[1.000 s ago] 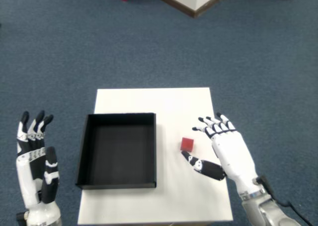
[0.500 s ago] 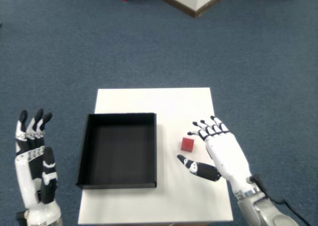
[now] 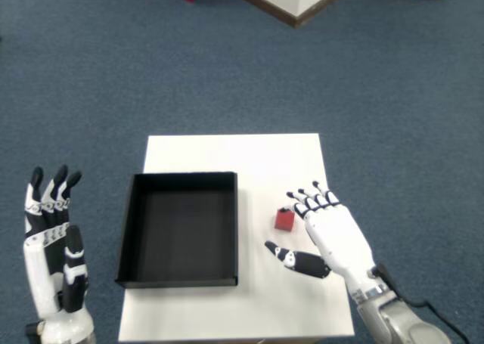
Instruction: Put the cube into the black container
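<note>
From the head view, a small red cube [image 3: 284, 220] sits on the white square tabletop [image 3: 227, 156], just right of the shallow black rectangular container [image 3: 180, 228], with a bare strip of table between them. The white-and-black right hand [image 3: 327, 234] is spread, holding nothing; its fingertips [image 3: 296, 199] reach the cube's right edge, the thumb lying apart below. Actual contact is hard to judge. The left hand [image 3: 51, 247] hovers off the table's left edge, over blue carpet [image 3: 98, 72]. Both forearms are cut off at the frame's bottom.
</note>
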### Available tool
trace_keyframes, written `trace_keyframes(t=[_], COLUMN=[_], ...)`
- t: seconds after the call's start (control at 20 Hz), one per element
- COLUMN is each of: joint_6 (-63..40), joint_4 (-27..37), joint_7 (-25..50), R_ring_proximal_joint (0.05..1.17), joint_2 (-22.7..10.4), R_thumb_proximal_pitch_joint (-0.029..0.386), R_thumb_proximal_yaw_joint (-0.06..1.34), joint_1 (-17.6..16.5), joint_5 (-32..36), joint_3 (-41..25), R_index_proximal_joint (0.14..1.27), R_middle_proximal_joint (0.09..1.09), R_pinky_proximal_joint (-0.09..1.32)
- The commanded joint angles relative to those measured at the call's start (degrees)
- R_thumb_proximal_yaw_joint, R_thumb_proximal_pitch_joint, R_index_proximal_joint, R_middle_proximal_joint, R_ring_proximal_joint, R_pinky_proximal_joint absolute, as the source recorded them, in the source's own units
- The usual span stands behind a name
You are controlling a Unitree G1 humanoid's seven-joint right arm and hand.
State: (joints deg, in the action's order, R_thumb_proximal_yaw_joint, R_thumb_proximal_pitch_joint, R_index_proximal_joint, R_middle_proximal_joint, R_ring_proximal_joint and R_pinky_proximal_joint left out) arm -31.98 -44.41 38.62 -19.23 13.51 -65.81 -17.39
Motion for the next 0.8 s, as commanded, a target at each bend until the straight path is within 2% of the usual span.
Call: trace_keyframes(t=[0.05, 0.45, 0.6, 0.8], joint_6=[0.44, -0.02, 1.30, 1.24], joint_4=[1.00, -0.58, -3.88, -5.17], joint_7=[4.09, 5.76, 6.16, 7.54], R_ring_proximal_joint=[0.30, 0.30, 0.30, 0.30], joint_2=[-0.62, -0.97, -0.88, -0.20], R_thumb_proximal_pitch_joint=[0.027, 0.021, 0.017, 0.015], R_thumb_proximal_yaw_joint=[0.38, 0.38, 0.36, 0.36], joint_1=[3.36, 4.53, 6.47, 8.14], joint_5=[-0.21, -0.84, -0.79, -0.76], joint_3=[1.10, 0.88, 1.53, 1.59], R_index_proximal_joint=[0.57, 0.59, 0.56, 0.53], R_middle_proximal_joint=[0.30, 0.30, 0.30, 0.30], R_pinky_proximal_joint=[0.10, 0.12, 0.13, 0.13])
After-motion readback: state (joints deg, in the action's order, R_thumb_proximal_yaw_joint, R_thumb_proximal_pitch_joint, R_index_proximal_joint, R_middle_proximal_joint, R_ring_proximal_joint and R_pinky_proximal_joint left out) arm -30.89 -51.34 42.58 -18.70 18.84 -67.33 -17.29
